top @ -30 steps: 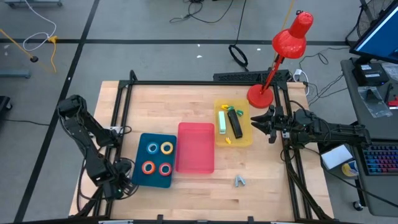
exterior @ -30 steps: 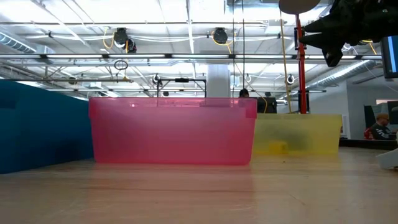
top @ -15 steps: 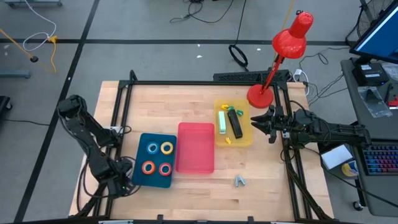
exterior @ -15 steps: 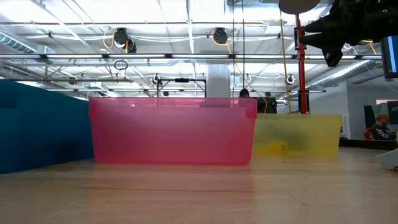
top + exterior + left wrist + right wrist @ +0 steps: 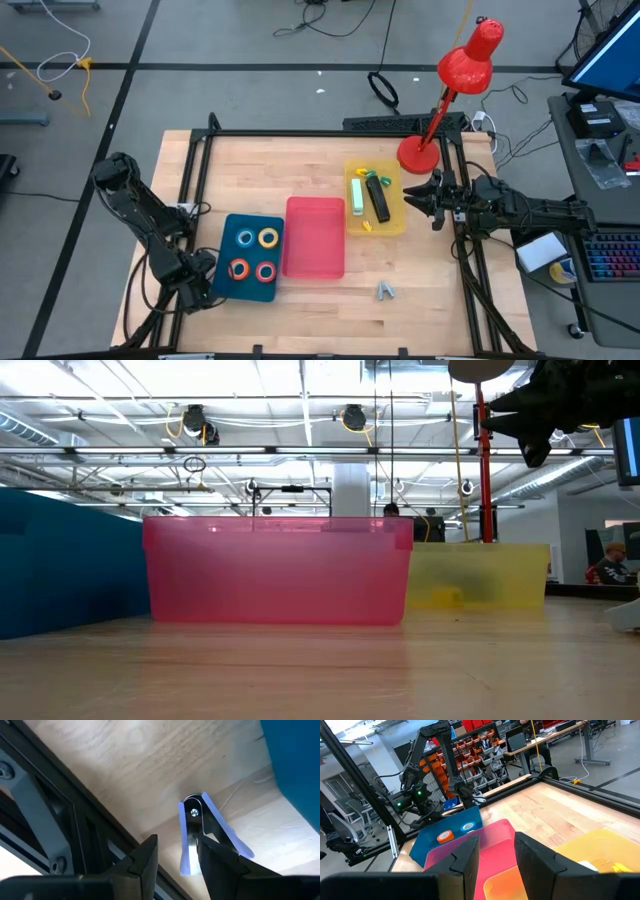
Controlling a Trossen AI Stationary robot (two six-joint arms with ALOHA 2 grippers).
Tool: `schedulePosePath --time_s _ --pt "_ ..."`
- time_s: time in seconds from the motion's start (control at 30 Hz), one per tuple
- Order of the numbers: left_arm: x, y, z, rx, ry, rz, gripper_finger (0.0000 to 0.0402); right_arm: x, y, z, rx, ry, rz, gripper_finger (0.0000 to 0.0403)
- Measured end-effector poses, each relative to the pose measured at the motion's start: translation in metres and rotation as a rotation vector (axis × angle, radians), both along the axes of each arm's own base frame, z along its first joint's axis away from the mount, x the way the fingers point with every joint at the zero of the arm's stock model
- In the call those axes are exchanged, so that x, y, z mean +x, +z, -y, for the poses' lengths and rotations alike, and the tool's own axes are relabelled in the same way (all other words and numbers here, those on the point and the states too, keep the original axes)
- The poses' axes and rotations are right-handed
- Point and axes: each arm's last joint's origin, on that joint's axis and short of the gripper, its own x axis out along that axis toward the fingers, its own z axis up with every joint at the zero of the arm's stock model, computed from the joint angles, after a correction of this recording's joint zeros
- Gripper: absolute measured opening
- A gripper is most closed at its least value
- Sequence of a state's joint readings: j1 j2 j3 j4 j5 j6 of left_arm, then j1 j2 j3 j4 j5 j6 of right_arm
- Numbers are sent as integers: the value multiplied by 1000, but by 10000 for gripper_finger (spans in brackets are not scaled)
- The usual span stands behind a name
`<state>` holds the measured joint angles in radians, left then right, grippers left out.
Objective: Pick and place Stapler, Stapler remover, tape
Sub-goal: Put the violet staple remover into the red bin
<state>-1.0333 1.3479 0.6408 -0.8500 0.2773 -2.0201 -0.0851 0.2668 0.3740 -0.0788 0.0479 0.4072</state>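
Note:
A blue-handled stapler remover [image 5: 197, 827] lies on the wood beside the blue bin [image 5: 225, 285], at its near left corner. My left gripper [image 5: 175, 845] points down just above it, open, one finger on each side of one blue handle [image 5: 184, 855]. In the high view my left gripper [image 5: 195, 288] hides the remover. Several tape rolls [image 5: 253, 253] lie in the blue bin. A green stapler [image 5: 357, 195] and a black one [image 5: 379, 199] lie in the yellow bin [image 5: 395, 222]. My right gripper [image 5: 432, 200] waits open and level beside that bin.
An empty pink bin [image 5: 314, 236] stands between the blue and yellow bins. A second, grey stapler remover [image 5: 385, 291] lies on the wood nearer the front. A red desk lamp [image 5: 420, 152] stands at the far right. Black frame rails [image 5: 55, 815] run close beside my left gripper.
My left gripper has sunk a little toward the table beside the blue bin's near left corner, shifting slightly toward the bin. My right arm has kept still.

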Motion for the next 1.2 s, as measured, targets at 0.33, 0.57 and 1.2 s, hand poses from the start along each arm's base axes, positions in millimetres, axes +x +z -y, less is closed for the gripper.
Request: schedulePosePath --time_s 0.33,0.57,1.2 --pt "0 -1 -1 1 -27 10 140 0 0 0 -2 -1 0 116" --pt "2 -5 3 -60 -29 48 131 0 0 0 -3 -1 0 116" --pt "6 -6 1 -154 -36 39 29 0 0 0 0 -1 0 116"
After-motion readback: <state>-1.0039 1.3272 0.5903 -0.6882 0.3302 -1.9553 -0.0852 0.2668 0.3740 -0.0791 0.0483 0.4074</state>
